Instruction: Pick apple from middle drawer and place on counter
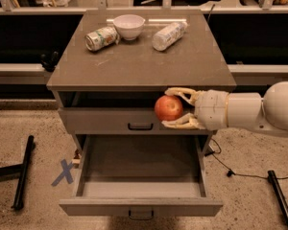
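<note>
The counter [144, 63] tops the cabinet, and below its front edge the middle drawer [140, 207] stands pulled out. A white arm [259, 110] reaches in from the right side, and its gripper [168, 108] sits just under the counter's front edge, towards the front-right corner, clenched on the apple [168, 109] from above and below. Along the back edge lie a bottle [169, 35] and a can [101, 37], with a white bowl [128, 26] between them.
</note>
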Controlling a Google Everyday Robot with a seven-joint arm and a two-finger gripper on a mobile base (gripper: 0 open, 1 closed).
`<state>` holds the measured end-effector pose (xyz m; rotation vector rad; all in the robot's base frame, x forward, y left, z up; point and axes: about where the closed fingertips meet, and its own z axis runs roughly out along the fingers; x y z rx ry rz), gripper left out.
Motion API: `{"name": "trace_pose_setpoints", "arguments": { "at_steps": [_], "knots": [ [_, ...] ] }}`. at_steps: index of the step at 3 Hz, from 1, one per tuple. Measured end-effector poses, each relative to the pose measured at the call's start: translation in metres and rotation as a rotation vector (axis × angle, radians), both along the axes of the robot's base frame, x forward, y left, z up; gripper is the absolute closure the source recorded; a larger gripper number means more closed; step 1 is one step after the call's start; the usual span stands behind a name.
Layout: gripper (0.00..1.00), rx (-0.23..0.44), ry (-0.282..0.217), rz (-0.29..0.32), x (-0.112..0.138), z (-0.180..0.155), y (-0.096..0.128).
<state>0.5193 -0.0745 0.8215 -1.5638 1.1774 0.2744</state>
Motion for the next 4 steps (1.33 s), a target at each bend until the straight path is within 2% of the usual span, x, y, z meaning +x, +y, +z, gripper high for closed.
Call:
{"name": "trace_pose_setpoints", "arguments": {
  "at_steps": [2, 3, 4],
  "knots": [
    [1.00, 0.036, -0.104, 0.036, 0.028, 0.060, 0.014],
    [1.00, 0.065, -0.142, 0.046, 0.046, 0.084, 0.018],
    [1.00, 0.104, -0.156, 0.049, 0.068, 0.096, 0.023]
  ]
}}
